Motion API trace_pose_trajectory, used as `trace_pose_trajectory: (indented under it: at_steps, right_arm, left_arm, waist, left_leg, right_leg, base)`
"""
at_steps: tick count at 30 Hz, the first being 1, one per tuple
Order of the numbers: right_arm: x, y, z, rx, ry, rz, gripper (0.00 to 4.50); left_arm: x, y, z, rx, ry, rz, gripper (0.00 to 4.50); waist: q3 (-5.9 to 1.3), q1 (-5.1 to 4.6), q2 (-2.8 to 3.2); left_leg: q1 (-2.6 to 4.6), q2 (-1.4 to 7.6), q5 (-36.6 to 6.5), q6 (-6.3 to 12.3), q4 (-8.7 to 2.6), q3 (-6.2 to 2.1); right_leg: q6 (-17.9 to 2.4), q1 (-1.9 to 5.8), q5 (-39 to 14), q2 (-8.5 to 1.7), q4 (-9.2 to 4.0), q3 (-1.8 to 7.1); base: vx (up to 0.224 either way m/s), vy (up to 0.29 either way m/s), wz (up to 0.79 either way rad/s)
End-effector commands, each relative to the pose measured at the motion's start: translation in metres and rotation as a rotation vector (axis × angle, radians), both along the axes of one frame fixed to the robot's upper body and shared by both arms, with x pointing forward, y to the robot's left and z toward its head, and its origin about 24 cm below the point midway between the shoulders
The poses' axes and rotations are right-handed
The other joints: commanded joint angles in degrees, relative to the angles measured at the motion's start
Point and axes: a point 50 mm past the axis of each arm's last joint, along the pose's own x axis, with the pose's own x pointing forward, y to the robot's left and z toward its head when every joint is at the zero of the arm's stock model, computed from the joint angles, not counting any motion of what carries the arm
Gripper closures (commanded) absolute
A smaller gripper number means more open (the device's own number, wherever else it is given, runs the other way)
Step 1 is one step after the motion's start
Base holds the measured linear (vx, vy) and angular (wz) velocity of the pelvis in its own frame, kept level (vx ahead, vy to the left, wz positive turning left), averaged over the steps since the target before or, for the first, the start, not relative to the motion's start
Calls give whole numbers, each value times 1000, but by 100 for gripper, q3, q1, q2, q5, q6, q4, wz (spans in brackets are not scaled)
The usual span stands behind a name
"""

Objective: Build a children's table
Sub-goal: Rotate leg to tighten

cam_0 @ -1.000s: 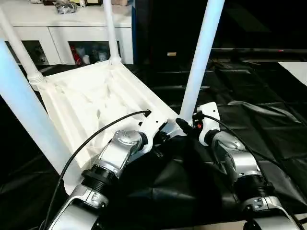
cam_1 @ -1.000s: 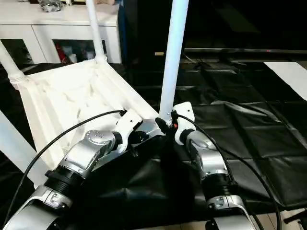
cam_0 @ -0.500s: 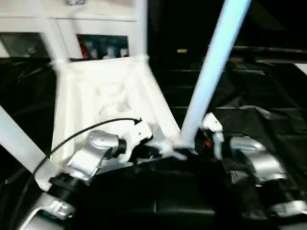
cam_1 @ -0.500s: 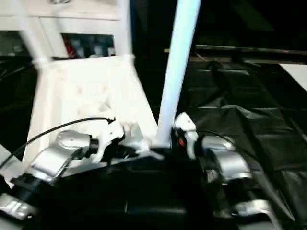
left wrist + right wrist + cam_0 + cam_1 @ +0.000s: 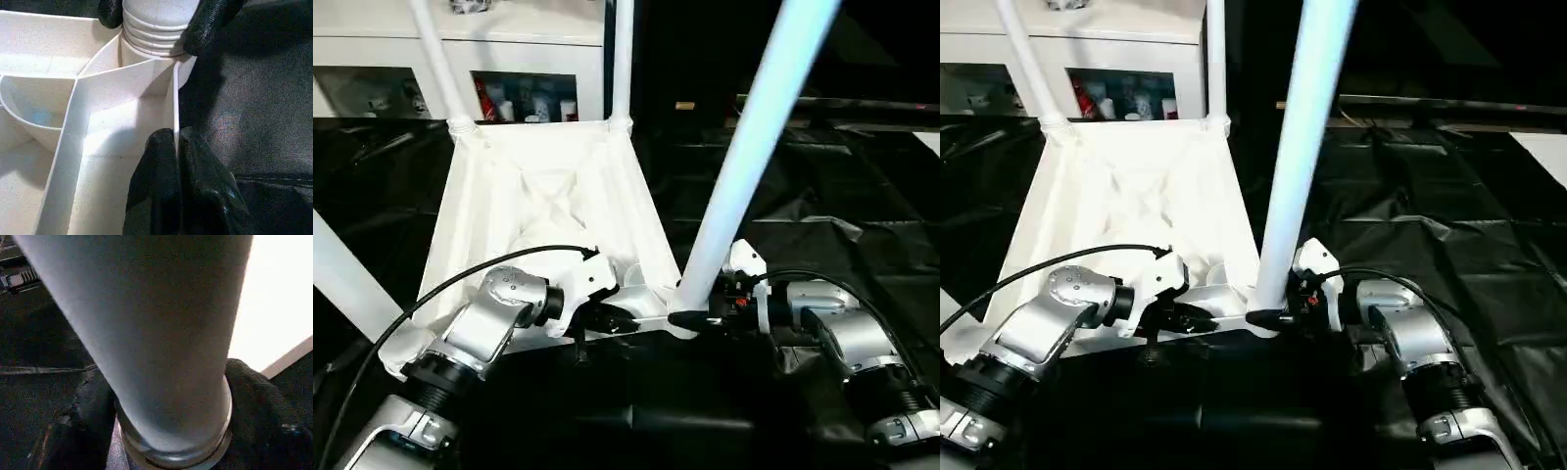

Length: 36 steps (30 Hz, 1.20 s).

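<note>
Now the left gripper pinches the table's rim; the right gripper clasps a leg at its base.

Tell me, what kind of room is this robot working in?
Probably an indoor test room got up like a home: black sheeting covers the work surface under the upturned children's table, and a white cabinet with cluttered shelves stands behind.

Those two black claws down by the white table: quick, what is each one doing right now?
Left gripper: fingers shut on the thin rim of the tabletop.
Right gripper: fingers closed around the base of the near leg.
</note>
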Motion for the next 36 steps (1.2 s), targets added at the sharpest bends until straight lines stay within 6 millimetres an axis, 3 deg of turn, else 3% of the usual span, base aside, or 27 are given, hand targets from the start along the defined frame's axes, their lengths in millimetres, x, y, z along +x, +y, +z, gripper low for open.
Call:
trace_pose_trajectory:
  at_steps: [1, 3, 5, 7, 8, 10, 11, 14, 16, 17, 18, 24, 30, 34, 36]
  right_arm:
    - [-7, 12, -11, 10, 41, 17, 162]
    - [-3, 15, -16, 8, 28, -77, 170]
    - [4, 18, -22, 1, 8, -220, 172]
    - [8, 19, -26, -4, 14, -304, 173]
    - [12, 24, -33, -10, 34, -424, 174]
    - [14, 29, -36, -15, 41, -481, 174]
    - [17, 39, -41, -41, 40, -551, 174]
    - [17, 56, -42, -41, 37, -564, 175]
    - [17, 64, -40, -35, 23, -536, 175]
    - [14, 74, -36, 7, 12, -466, 140]
    - [14, 74, -36, 8, 12, -464, 105]
    - [11, 70, -27, 54, 15, -350, 53]
    - [-4, 37, -14, 70, 21, -92, 46]
    - [-11, 26, -10, 69, 40, -24, 46]
    - [-17, 14, -9, 53, 64, 32, 46]
  left_arm:
    - [5, -15, 10, -75, -57, 3, 450]
    - [11, -17, 8, -67, -72, 69, 450]
    - [16, -22, 5, -67, -72, 137, 450]
    - [19, -26, 4, -61, -77, 185, 450]
    - [25, -34, 2, -57, -90, 274, 450]
    - [29, -41, 2, -61, -95, 334, 450]
    - [34, -53, 2, -77, -93, 424, 450]
    - [35, -71, 3, -105, -86, 476, 450]
    - [34, -77, 4, -114, -82, 468, 450]
    - [30, -85, 5, -126, -83, 420, 450]
    - [30, -85, 5, -126, -83, 420, 450]
    - [22, -79, 6, -140, -79, 314, 450]
    - [3, -52, 10, -164, -26, 61, 450]
    - [0, -42, 11, -145, -8, 23, 450]
    - [-3, -33, 12, -141, 15, -3, 450]
  waist:
    - [-343, -43, 4]
    - [-318, -47, -14]
    - [-269, -101, -34]
    - [-267, -141, -55]
    - [-252, -179, -52]
    - [-250, -224, -55]
    - [-255, -230, -57]
    - [-254, -237, -80]
    - [-265, -224, -75]
    - [-276, -209, -88]
    - [-277, -202, -81]
    - [-290, -186, -79]
    - [-310, -143, -84]
    - [-341, -107, -51]
    - [-349, -71, -52]
  left_leg:
    - [194, 433, -951, 298, -439, -167]
    - [192, 434, -1097, 263, -461, -174]
    - [208, 429, -1639, -21, -514, -195]
    - [228, 422, -2006, -204, -524, -235]
    - [233, 425, -2089, -262, -532, -239]
    - [232, 415, -2235, -369, -540, -269]
    - [225, 415, -2251, -373, -546, -277]
    - [208, 393, -2283, -306, -544, -278]
    - [202, 395, -2194, -219, -544, -268]
    - [200, 395, -2092, -150, -537, -257]
    - [196, 396, -2032, -120, -540, -252]
    - [174, 414, -1773, 67, -537, -229]
    - [161, 428, -1377, 353, -502, -205]
    - [186, 438, -765, 574, -450, -168]
    - [182, 436, -615, 647, -434, -159]
  right_leg:
    - [-1613, 159, -73, -307, -326, 167]
    - [-1593, 158, -360, -315, -362, 167]
    - [-1411, 121, -1337, -331, -446, 180]
    - [-1197, 108, -2048, -360, -501, 180]
    - [-1103, 66, -2240, -360, -528, 198]
    - [-994, 50, -2499, -353, -550, 184]
    - [-931, 49, -2541, -357, -561, 182]
    - [-810, 43, -2623, -355, -603, 181]
    - [-790, 41, -2478, -349, -612, 185]
    - [-804, 45, -2336, -347, -604, 188]
    - [-815, 52, -2246, -347, -603, 190]
    - [-984, 93, -1698, -340, -556, 190]
    - [-1142, 139, -1254, -342, -506, 190]
    - [-1492, 145, -277, -310, -392, 173]
    - [-1576, 166, -33, -304, -356, 163]
  base:
    - [0, 0, 0]
    - [0, 0, 0]
    - [0, 0, 0]
    - [0, 0, 0]
    - [0, 0, 0]
    - [0, 0, 0]
    - [0, 0, 0]
    - [0, 0, 0]
    - [0, 0, 0]
    - [0, 0, 0]
    - [0, 0, 0]
    - [0, 0, 0]
    - [0, 0, 0]
    - [0, 0, 0]
    - [0, 0, 0]
